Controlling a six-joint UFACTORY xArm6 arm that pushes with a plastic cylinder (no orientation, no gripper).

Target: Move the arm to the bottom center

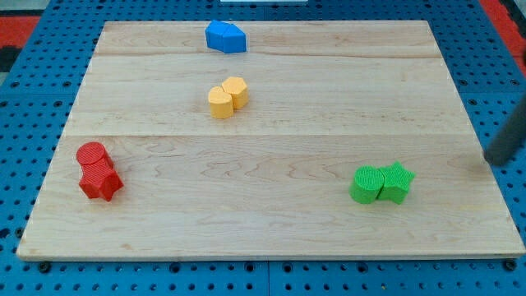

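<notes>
A: What lies on the pale wooden board (271, 238) with the visible grain?

B: Four clusters of small ribbed plastic blocks. At the view's top, just left of centre, sits a pair of touching blue blocks, close to the board's far edge. Below it, around the upper middle, is a pair of yellow blocks (228, 97), two rounded, many-sided pieces touching one another.

A: And lower down?

B: At the view's left, a pair of red blocks (98, 171): a round cylinder on top, touching a star-like piece beneath it. At the view's right, lower half, a pair of green blocks (382, 182), a rounded piece on the left touching a star-shaped one on the right.

A: Where is the rod?

B: The dark rod enters from the view's right edge, slanting down and leftward. My tip (491, 159) is at the right border of the board, well apart from every block; the green pair is nearest, down and to its left.

A: And the bottom centre of the board?

B: It is a bare stretch of wood between the red and green pairs, and my tip is far from it, off to the right and higher.

A: Any jaws, spread or pinched?

B: The arm has none; it ends in the plain rod, so nothing is held

A: What surrounds the board?

B: A blue pegboard surface (263, 284) dotted with holes
</notes>
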